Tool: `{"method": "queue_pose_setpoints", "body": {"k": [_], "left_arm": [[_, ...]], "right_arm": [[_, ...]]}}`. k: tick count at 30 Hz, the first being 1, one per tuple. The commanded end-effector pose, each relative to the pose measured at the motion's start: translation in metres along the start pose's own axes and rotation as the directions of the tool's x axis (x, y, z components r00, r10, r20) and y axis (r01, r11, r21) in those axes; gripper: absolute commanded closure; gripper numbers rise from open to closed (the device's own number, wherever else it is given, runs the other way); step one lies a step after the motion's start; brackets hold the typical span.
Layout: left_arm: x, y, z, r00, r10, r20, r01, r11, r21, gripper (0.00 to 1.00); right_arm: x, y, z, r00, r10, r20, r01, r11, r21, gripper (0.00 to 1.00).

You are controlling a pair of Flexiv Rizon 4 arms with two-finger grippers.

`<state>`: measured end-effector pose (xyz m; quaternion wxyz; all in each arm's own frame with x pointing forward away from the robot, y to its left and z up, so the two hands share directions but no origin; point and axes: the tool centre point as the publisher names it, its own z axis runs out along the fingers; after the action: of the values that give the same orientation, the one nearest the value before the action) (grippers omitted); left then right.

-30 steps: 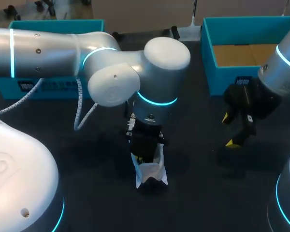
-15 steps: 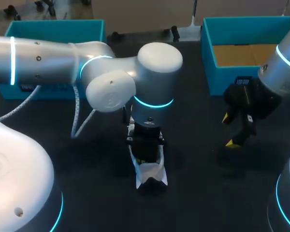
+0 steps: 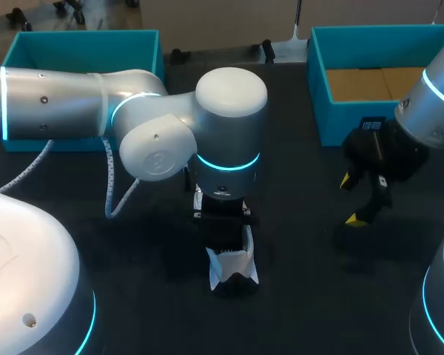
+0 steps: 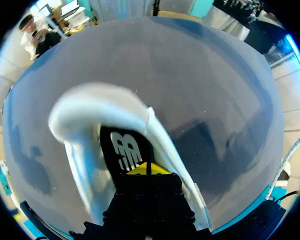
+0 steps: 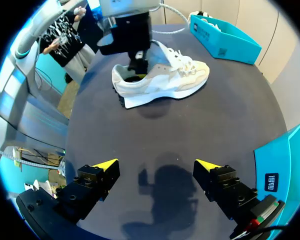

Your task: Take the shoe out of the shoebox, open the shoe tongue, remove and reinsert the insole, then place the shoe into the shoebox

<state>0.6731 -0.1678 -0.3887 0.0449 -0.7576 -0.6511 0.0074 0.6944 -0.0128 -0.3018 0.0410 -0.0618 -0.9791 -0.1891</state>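
Nearest the robot, on the dark surface [image 3: 303, 281], the shoe [image 3: 233, 270] lies out of its box, standing on its sole. That leaves its heel opening facing up, which suits the insole step of the task.

Straight above the shoe's heel, the left arm comes down almost vertically, so the left gripper [image 4: 147, 169] sits inside the opening, between the shoe's side walls. Its jaws look pressed together, the two yellow tips meeting in a thin seam just over the black insole [image 4: 125, 150]. Whether they have pinched the insole's heel edge cannot be told from here. I judge that this steep approach is chosen because the heel end is the one part of the insole that can be reached without going under the tongue.

To the right of the shoe, well apart from it, the right gripper [image 5: 156, 164] hangs over bare surface with its jaws wide apart and nothing between them. It seems parked there to keep out of the left arm's way, yet near enough to steady the shoe if it lifts with the insole.

Beyond the shoe to the right, the blue shoebox [image 3: 318, 81] stands open at the surface's far edge, ready to take the shoe back. Another blue box [image 3: 81, 41] sits beyond the shoe to the left.
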Motion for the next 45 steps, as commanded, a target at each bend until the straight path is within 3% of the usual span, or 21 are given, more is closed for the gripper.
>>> {"method": "queue_pose_setpoints", "body": {"k": [1,5,9,16,23,33,39,45], "left_arm": [[0.001,-0.006,-0.027,1.0,0.004,0.016,-0.004,1.0,0.002,1.0],[-0.005,-0.004,-0.033,0.998,-0.033,0.056,0.032,0.999,0.019,1.0],[-0.015,-0.007,-0.017,0.997,-0.051,0.057,0.047,0.996,0.076,1.0],[-0.032,-0.021,0.005,0.997,-0.058,0.041,0.053,0.993,0.11,1.0],[-0.026,-0.019,0.028,0.995,-0.09,0.048,0.088,0.995,0.052,1.0],[-0.005,0.008,0.009,0.985,-0.163,0.052,0.165,0.985,-0.044,1.0],[-0.006,0.005,-0.013,0.99,-0.131,0.06,0.134,0.989,-0.055,1.0],[-0.005,0.003,-0.021,0.996,-0.085,-0.024,0.084,0.995,-0.061,1.0]], "right_arm": [[0.001,0.0,0.0,1.0,0.001,0.003,-0.001,1.0,0.003,0.0],[0.001,0.0,0.0,1.0,0.001,0.003,-0.001,1.0,0.003,0.0],[0.001,0.0,0.0,1.0,0.001,0.003,-0.001,1.0,0.003,0.0],[0.001,0.0,0.0,1.0,0.001,0.003,-0.001,1.0,0.003,0.0],[0.001,0.0,0.0,1.0,0.001,0.003,-0.001,1.0,0.003,0.0],[0.001,0.0,0.0,1.0,0.001,0.003,-0.001,1.0,0.003,0.0],[0.001,0.0,0.0,1.0,0.001,0.003,-0.001,1.0,0.003,0.0],[0.001,0.0,0.0,1.0,0.001,0.003,-0.001,1.0,0.003,0.0]]}}
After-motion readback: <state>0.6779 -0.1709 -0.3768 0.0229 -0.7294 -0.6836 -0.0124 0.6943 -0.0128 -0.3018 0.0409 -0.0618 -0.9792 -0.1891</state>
